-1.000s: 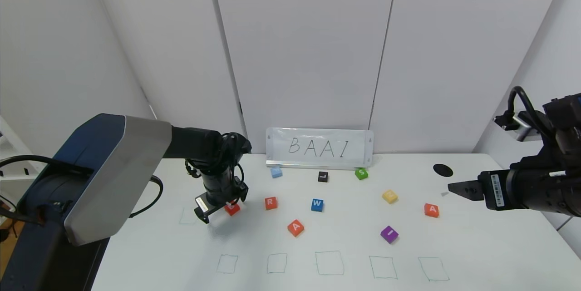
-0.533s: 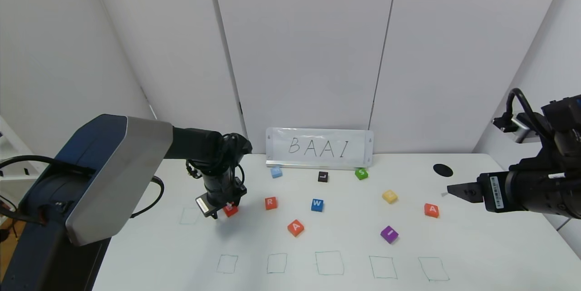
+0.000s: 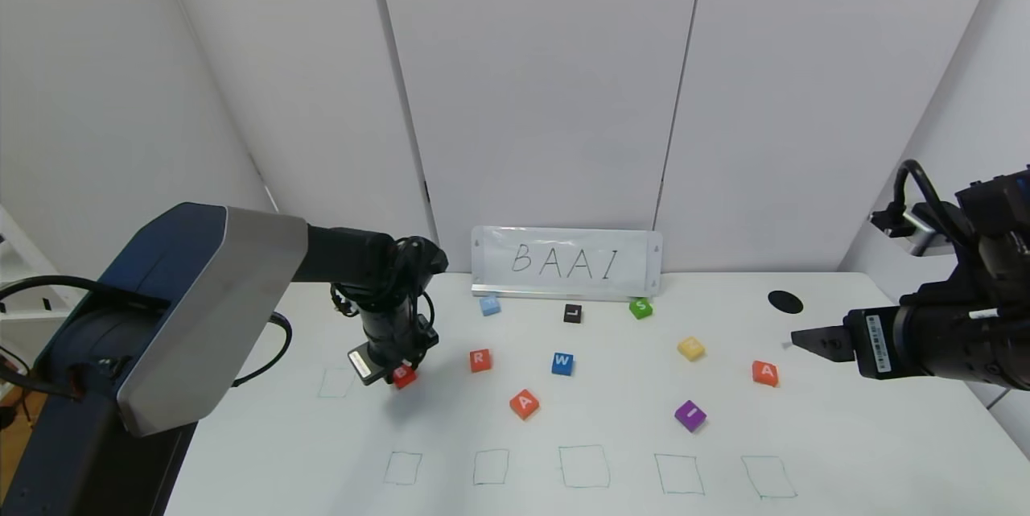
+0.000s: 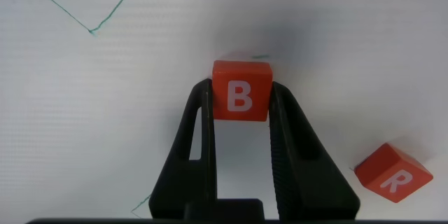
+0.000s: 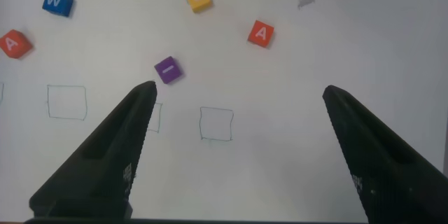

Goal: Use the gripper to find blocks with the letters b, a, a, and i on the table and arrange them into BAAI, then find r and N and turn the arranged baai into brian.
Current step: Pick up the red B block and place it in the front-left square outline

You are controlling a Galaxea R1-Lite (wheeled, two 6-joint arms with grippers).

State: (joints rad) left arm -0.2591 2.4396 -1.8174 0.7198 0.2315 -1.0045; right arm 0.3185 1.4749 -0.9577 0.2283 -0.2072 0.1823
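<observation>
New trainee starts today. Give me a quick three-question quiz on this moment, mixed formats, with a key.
1. True or false: the left gripper is shut on the B block.
2. Which block lies nearest the R block? a) W block b) S block c) I block
3. Fill in: the right gripper hovers over the table with its jaws ____.

Key: 1 true. 2 a, the blue W block. 3 open.
</observation>
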